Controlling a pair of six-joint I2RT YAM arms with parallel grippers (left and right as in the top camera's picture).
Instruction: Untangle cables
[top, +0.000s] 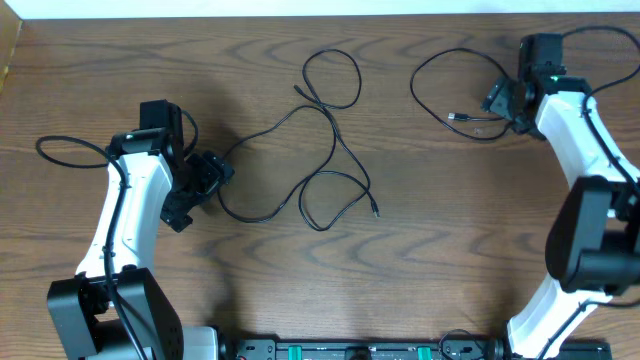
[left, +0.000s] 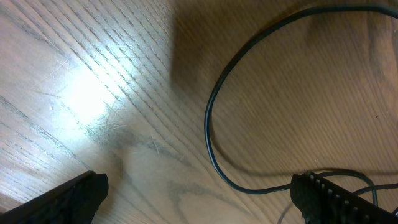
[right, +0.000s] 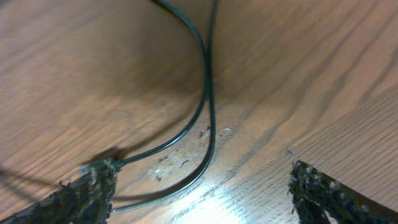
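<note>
Overhead shot: long cable (top: 340, 150) loops across the middle of the desk (top: 450, 250), short cable (top: 413, 88) curls at far right. Pincers?

Reply: both wide open, gripping nothing. left pincer (left: 199, 190) straddles a long cable bend, right pincer (right: 202, 171) sits over the short cable.

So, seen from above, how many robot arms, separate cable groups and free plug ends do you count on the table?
Robot arms: 2 (left arm, right arm)
Black cable groups: 2 (middle tangle, right loop)
Free plug ends: 3 (two middle plugs, right plug)
Total: 7
</note>
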